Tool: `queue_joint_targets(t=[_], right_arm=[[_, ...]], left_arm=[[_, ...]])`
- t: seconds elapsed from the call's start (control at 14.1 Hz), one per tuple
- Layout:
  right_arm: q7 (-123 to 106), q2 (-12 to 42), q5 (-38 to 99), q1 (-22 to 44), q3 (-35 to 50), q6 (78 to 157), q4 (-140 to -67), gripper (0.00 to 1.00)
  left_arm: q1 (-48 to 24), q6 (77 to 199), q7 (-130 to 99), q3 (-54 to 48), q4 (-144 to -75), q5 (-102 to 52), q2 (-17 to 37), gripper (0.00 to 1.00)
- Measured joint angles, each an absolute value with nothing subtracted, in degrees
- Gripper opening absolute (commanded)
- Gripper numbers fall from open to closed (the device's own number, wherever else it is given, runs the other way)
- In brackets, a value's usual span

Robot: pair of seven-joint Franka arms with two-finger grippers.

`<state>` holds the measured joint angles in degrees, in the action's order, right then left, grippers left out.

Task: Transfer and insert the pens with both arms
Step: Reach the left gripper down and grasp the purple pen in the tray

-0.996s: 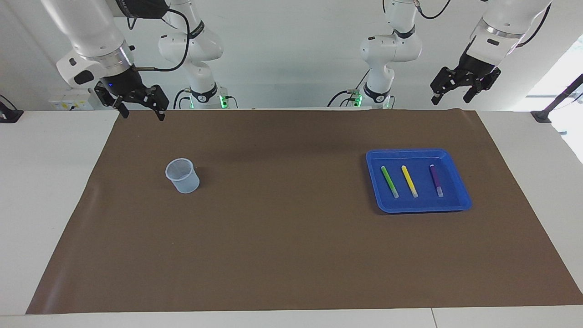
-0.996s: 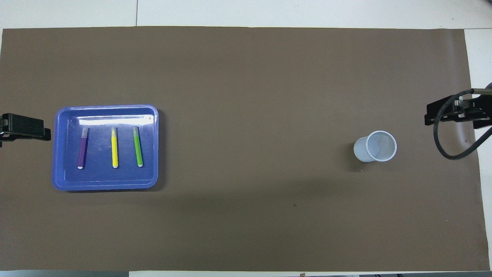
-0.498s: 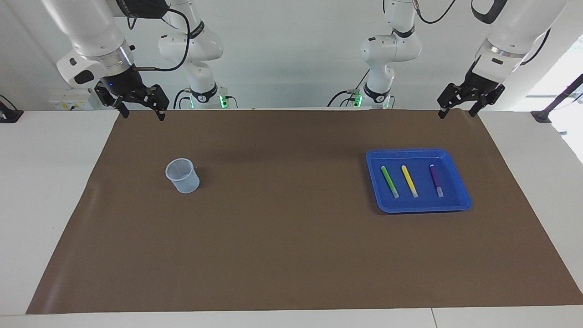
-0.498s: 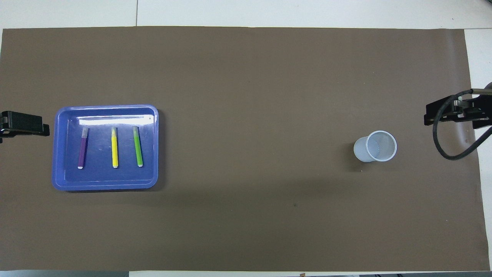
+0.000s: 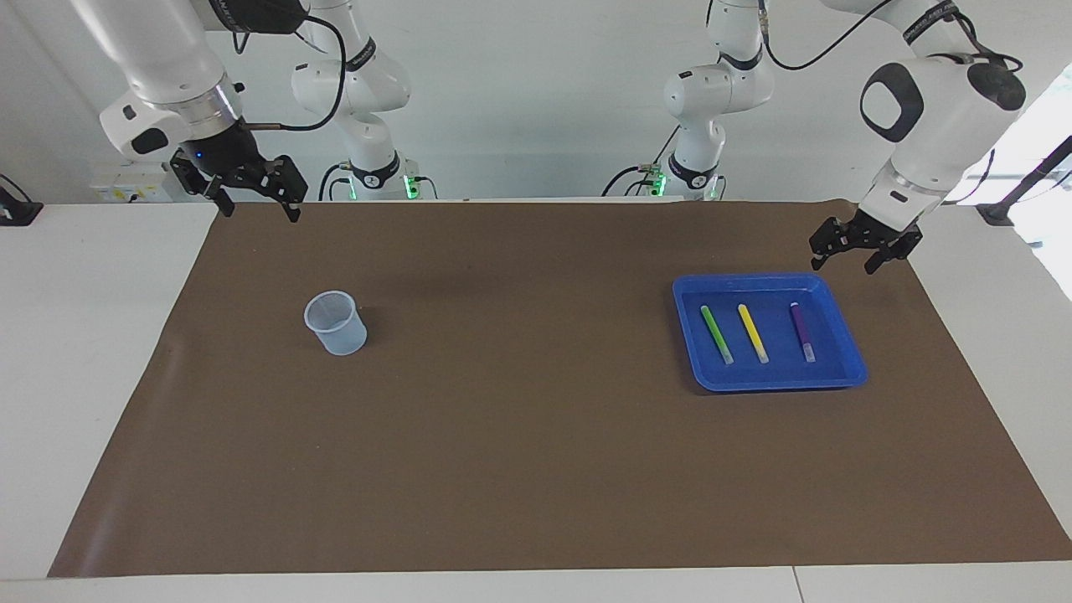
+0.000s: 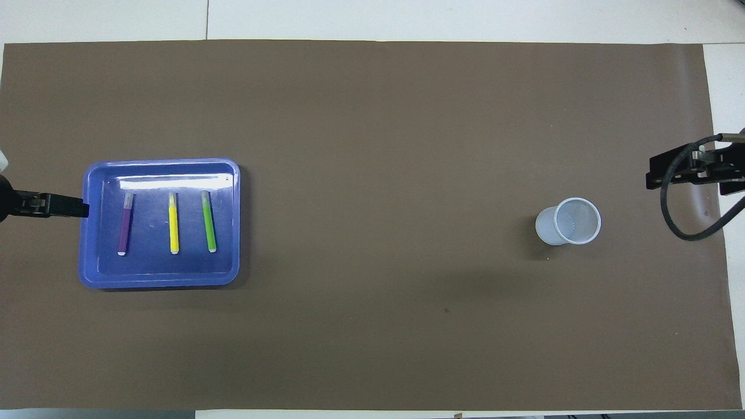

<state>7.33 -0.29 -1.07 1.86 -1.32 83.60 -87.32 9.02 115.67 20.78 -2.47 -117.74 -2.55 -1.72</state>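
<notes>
Bright, even light, both views sharp. Glare streak on blue tray (image 6: 174, 181) upper wall. Window blowout at facing view's right edge.

In the overhead view the left tool (image 6: 58, 205) enters at the left edge of the frame, where only its black tip shows and its arm is cut off; the right tool (image 6: 695, 170) at the right edge is likewise cropped, partly crossed by a black cable (image 6: 669, 203). In the facing view both large arms run out of the top of the frame, the right arm (image 5: 159, 59) at upper left and the left arm (image 5: 938, 92) at upper right. The whitish cap ends of the pens (image 5: 754, 332) are too small to show detail.
</notes>
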Motion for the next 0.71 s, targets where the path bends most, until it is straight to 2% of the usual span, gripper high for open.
queue_joint_targets(t=[0.36,0.57,0.71], right_arm=[[7.3,-0.3,-1.1,1.9,-1.3,83.6,-87.3,1.00],[7.3,-0.3,-1.1,1.9,-1.3,83.6,-87.3,1.00],[7.3,-0.3,-1.1,1.9,-1.3,83.6,-87.3,1.00]], left_arm=[[9.3,124.3,23.7,-2.5,-118.2,-2.5,8.0,0.89],[9.3,126.9,24.0,-2.6,-118.7,-1.5,10.8,0.82],[9.3,127.5,24.0,-2.6,-118.9,-1.3,11.8,0.81]])
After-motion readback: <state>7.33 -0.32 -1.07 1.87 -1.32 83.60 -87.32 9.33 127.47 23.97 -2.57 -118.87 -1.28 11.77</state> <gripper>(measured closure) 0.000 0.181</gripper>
